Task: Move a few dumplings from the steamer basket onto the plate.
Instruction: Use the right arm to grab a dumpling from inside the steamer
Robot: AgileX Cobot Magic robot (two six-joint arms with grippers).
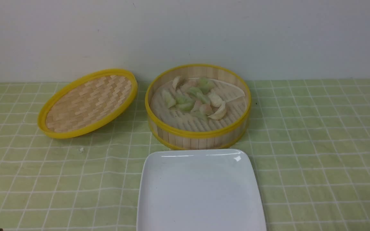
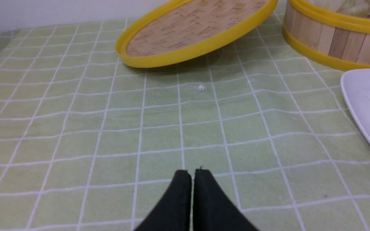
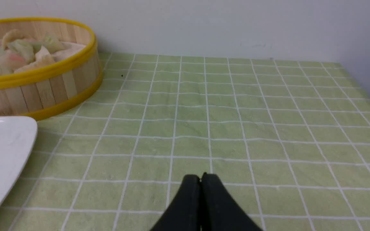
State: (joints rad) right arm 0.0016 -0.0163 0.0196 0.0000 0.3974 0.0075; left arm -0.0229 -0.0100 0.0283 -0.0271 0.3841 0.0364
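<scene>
The table (image 1: 326, 154) is seen draped in a green cloth with white grid lines, and a pale wall (image 1: 185, 35) is seen rising behind it; the white square plate (image 1: 201, 192) is set near the robot, its glossy face bare, and just beyond it the round steamer basket (image 1: 199, 141) is placed, yellow-rimmed and slatted; to the left, the woven lid (image 1: 88, 102) is seen tilted, its yellow rim raised on the side nearer the basket; now to the grippers: the left gripper (image 2: 193, 175) is held closed, its two dark fingertips brought together with nothing gripped, over the cloth on the plate's left; the right gripper (image 3: 200, 179) is likewise kept shut and unladen, over the cloth on the plate's right; the dumplings (image 1: 217, 112), white, green and pinkish, are gathered in a loose cluster on the basket's lined floor, well apart from both grippers, farther forward and between the two; smallest of all, a white scrap (image 1: 81, 149) is spotted on the cloth, near the lid
</scene>
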